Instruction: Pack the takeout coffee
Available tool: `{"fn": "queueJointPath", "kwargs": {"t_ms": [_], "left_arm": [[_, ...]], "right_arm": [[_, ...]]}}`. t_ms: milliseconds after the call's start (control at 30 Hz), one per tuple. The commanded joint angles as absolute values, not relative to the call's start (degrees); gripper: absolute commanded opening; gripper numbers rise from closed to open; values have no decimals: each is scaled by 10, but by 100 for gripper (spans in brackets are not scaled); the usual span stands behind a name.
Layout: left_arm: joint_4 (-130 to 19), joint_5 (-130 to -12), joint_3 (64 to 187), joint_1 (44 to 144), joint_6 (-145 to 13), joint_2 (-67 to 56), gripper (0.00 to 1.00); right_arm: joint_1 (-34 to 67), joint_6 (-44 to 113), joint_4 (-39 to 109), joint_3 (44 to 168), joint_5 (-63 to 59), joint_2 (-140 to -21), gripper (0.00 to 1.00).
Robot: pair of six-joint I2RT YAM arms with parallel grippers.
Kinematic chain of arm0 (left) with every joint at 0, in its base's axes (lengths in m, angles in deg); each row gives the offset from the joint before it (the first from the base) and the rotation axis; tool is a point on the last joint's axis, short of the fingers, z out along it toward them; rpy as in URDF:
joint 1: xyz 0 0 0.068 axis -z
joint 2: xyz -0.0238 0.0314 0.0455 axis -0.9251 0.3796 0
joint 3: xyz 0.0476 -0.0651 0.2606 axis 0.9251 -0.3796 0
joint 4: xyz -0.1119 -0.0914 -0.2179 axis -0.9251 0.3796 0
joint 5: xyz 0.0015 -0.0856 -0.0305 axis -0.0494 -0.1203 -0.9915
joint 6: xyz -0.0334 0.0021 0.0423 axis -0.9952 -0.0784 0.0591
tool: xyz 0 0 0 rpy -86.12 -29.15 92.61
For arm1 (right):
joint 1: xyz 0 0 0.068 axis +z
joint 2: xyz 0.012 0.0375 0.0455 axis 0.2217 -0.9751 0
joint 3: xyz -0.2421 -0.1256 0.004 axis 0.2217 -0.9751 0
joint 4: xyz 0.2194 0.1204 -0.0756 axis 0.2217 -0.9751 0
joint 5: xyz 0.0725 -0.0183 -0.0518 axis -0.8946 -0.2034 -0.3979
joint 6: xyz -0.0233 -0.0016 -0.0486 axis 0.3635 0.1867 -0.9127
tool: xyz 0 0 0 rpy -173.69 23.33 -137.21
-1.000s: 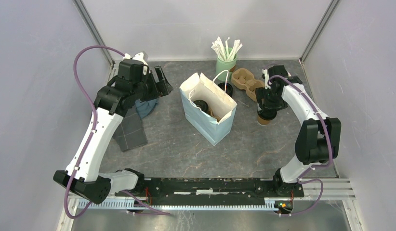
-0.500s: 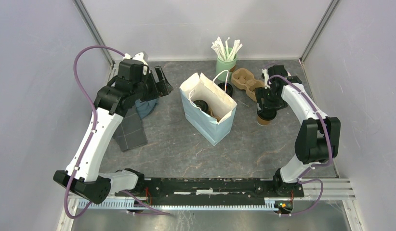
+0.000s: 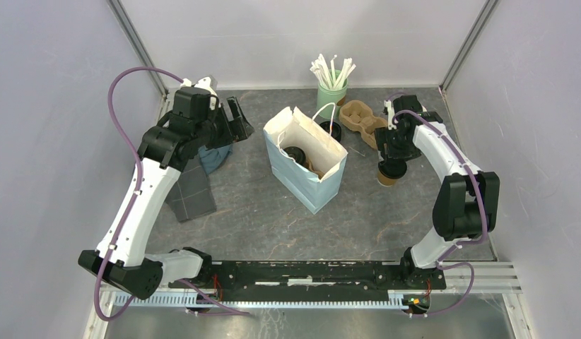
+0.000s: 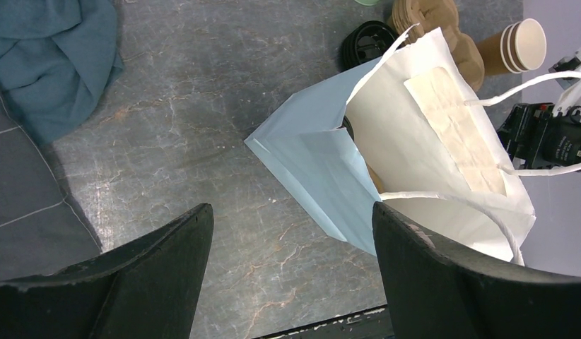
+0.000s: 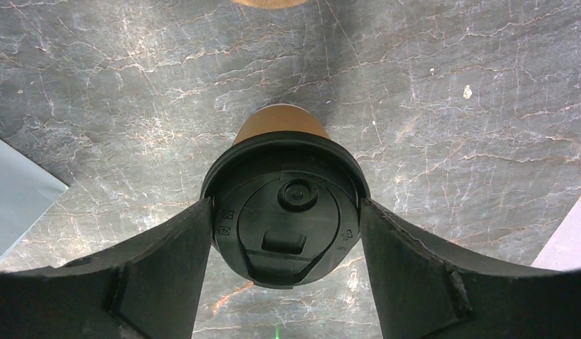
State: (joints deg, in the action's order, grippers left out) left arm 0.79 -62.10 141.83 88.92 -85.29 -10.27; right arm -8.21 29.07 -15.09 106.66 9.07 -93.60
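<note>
The paper bag is standing mid-table with one lidded cup inside. Right of it, my right gripper is clamping the other lidded cup, nudged slightly left since earlier. Its lid embossing is unreadable. My left gripper is hanging wide open, far left.

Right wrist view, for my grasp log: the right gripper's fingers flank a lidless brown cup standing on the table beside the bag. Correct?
No, the cup is not lidless: the right wrist view shows a black lid on it. The rest holds: the fingers of the right gripper flank it as it stands on the table beside the bag.
</note>
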Motion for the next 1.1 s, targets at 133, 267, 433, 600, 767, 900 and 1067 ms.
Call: {"fn": "queueJointPath", "kwargs": {"t_ms": [133,267,433,600,767,900,1067], "left_arm": [[-7,-644,1418,886,-831,-117,88],[-9,-648,1418,886,-832,-117,88],[-6,-648,1426,886,-830,-115,88],[2,-642,1447,885,-832,-96,90],[9,-663,1493,886,-818,-26,94],[31,-709,1570,887,-795,53,94],[10,-728,1608,892,-759,124,90]], "right_arm": [[-84,288,-142,1054,98,-909,84],[-84,289,-137,1040,94,-905,82],[-84,289,-134,1040,84,-903,70],[-83,288,-161,1076,78,-878,56],[-82,297,-167,1068,59,-790,20],[-83,316,-147,1024,1,-681,3],[-83,347,-124,977,-66,-552,0]]}}
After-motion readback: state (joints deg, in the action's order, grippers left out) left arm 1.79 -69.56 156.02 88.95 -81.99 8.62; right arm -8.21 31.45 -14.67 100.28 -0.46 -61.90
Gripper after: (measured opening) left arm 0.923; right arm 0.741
